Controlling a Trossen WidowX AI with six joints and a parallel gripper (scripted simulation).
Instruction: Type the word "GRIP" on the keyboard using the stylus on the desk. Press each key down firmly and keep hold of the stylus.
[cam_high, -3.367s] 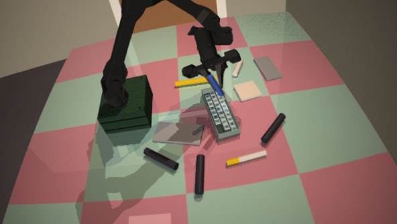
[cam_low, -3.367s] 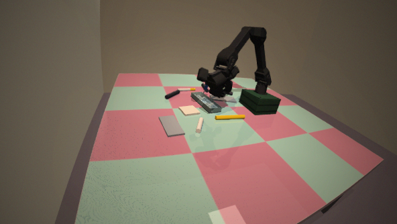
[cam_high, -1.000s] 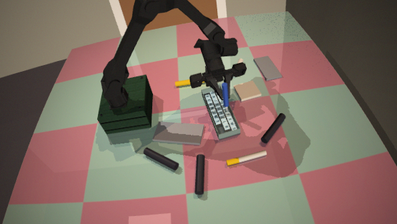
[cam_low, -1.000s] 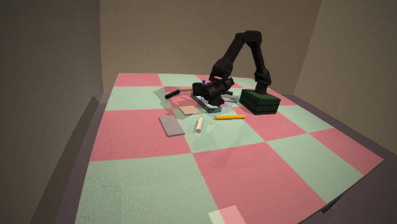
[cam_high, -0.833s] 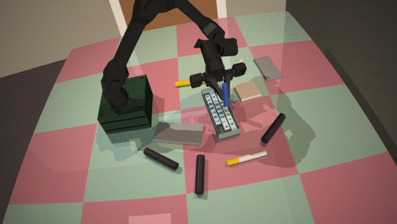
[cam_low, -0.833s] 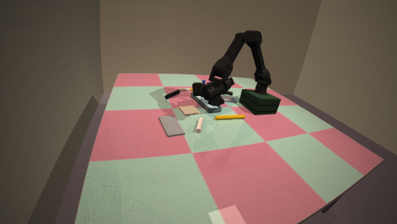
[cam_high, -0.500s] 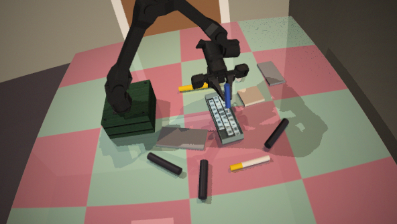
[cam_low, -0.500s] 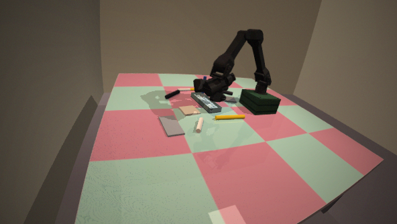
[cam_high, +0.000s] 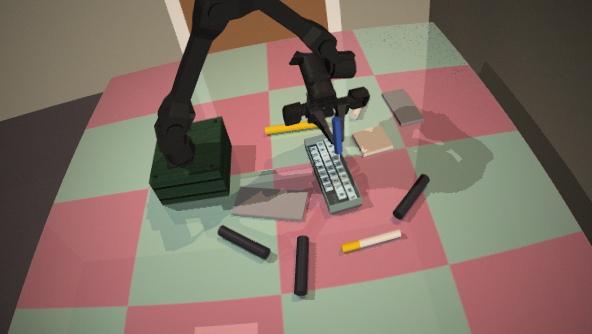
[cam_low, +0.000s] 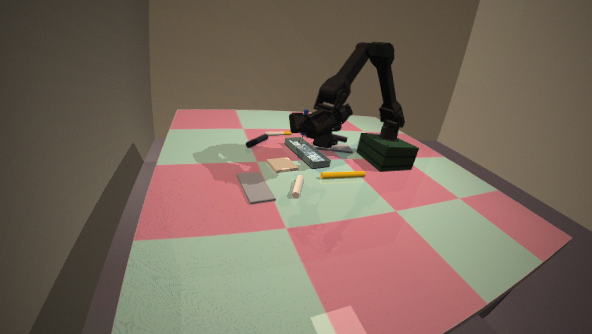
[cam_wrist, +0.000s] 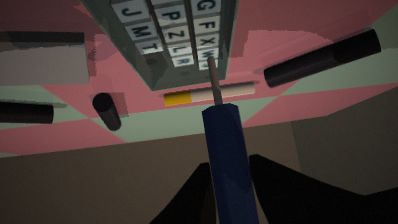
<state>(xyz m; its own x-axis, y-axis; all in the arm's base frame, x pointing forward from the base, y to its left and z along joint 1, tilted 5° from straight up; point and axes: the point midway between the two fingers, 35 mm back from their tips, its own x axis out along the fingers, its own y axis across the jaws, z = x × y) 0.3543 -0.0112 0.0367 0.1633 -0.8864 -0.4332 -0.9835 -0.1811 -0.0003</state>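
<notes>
My gripper (cam_high: 334, 120) (cam_low: 312, 125) (cam_wrist: 229, 167) is shut on the blue stylus (cam_high: 338, 134) (cam_wrist: 227, 155) and holds it nearly upright over the far half of the keyboard (cam_high: 334, 175) (cam_low: 307, 152) (cam_wrist: 165, 30). The keyboard is a grey-green block with white lettered keys, lying on the checked desk. In the wrist view the stylus's thin brown tip (cam_wrist: 212, 65) points at the outer column of keys, by the W key, near the keyboard's end. I cannot tell whether the tip touches the key.
The arm's green base box (cam_high: 200, 160) stands left of the keyboard. Around it lie three black cylinders (cam_high: 411, 196) (cam_high: 243, 242) (cam_high: 301, 265), a yellow-white stick (cam_high: 371, 240) (cam_wrist: 210, 94), a yellow stick (cam_high: 290, 128), two grey slabs (cam_high: 272, 204) (cam_high: 402, 106) and a tan pad (cam_high: 372, 141).
</notes>
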